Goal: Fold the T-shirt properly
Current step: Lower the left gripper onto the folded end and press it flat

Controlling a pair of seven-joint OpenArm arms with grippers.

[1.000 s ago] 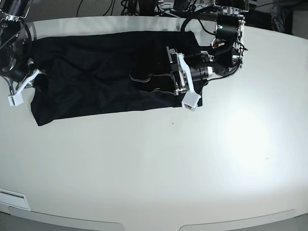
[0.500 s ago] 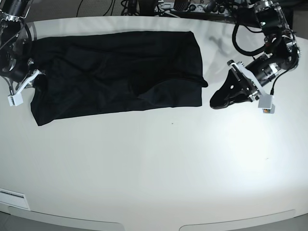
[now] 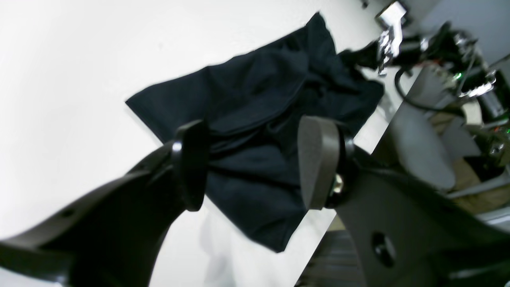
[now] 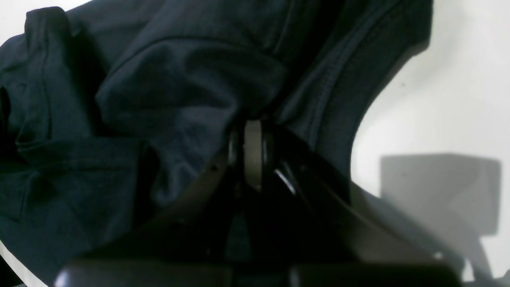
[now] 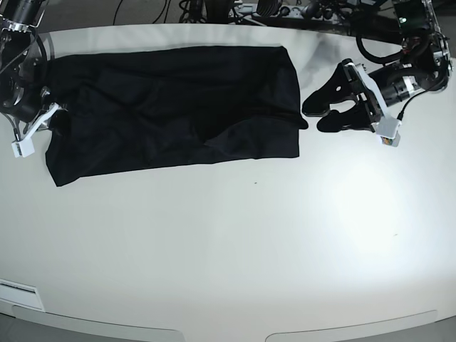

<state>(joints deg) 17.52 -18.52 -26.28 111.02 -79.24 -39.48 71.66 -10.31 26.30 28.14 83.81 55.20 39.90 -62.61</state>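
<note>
The black T-shirt (image 5: 171, 107) lies on the white table (image 5: 249, 249) as a long, wrinkled rectangle across the back left. My left gripper (image 5: 315, 116) is open and empty, just right of the shirt's right edge and apart from it. In the left wrist view its fingers (image 3: 318, 159) frame the shirt (image 3: 255, 99) beyond them. My right gripper (image 5: 51, 114) is shut on the shirt's left edge. In the right wrist view its pads (image 4: 253, 153) are pressed together with bunched cloth (image 4: 159, 99) around them.
Cables and equipment (image 5: 249, 11) crowd the table's back edge. A white label (image 5: 18, 288) sits at the front left corner. The table's curved front edge (image 5: 228, 329) runs along the bottom.
My left gripper has left the shirt's right part, moved off to the right of it, then opened. The shirt's right end now has a fold across it. The right arm has not moved.
</note>
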